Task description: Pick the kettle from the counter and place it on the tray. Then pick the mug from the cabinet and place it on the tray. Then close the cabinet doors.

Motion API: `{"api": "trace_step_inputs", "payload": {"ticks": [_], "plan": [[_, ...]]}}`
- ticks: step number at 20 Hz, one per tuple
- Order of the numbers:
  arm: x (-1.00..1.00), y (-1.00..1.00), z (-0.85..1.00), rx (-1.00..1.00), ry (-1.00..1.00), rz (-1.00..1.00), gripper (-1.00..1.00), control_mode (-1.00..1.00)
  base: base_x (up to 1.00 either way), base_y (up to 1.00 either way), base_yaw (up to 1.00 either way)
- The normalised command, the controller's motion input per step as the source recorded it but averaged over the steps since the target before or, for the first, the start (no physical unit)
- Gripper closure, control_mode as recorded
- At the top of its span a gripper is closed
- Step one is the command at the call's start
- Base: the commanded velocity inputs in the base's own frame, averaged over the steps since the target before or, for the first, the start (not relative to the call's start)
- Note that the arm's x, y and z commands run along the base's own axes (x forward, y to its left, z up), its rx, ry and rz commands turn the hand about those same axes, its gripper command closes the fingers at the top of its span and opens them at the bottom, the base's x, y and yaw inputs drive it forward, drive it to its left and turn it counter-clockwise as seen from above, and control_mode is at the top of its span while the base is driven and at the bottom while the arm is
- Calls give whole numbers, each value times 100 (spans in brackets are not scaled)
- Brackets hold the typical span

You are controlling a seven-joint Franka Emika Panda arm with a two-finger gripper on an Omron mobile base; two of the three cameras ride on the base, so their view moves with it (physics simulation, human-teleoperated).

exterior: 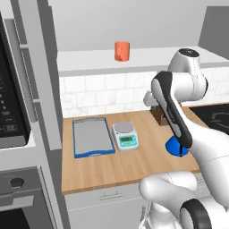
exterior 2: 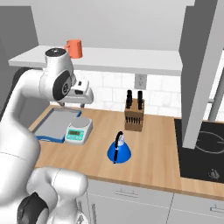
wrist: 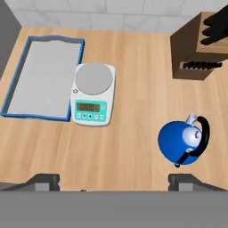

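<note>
Step in hand looks like the kettle pick. Claw (wrist: 113, 180) is spread and holds nothing, high above the surface (wrist: 133, 111). Kettle (wrist: 180, 142) stands on the wood off to one side of the claw line, well apart from tray (wrist: 13, 89), near knife block (wrist: 196, 49). Best to shift over it, line fingers across the thin black handle (wrist: 202, 136), descend straight, avoid scale (wrist: 92, 93)

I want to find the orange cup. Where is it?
The mug stands on the pale shelf of the open cabinet, high above the tray and scale.
</note>
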Motion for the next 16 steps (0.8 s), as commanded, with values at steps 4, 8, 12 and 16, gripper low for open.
{"api": "trace_step_inputs", "payload": {"ticks": [4, 8, 12, 16], "plan": [[-40, -53, -25, 0, -11, 0, -100, -100, 0, 0, 0], [-21, -66, -32, 0, 0, 0, -100, -100, 0, 0, 0], [-2, -69, -38, 0, 0, 0, -100, -100, 0, 0, 0], [5, -57, -39, 0, 0, 0, -100, -100, 0, 0, 0]]}}
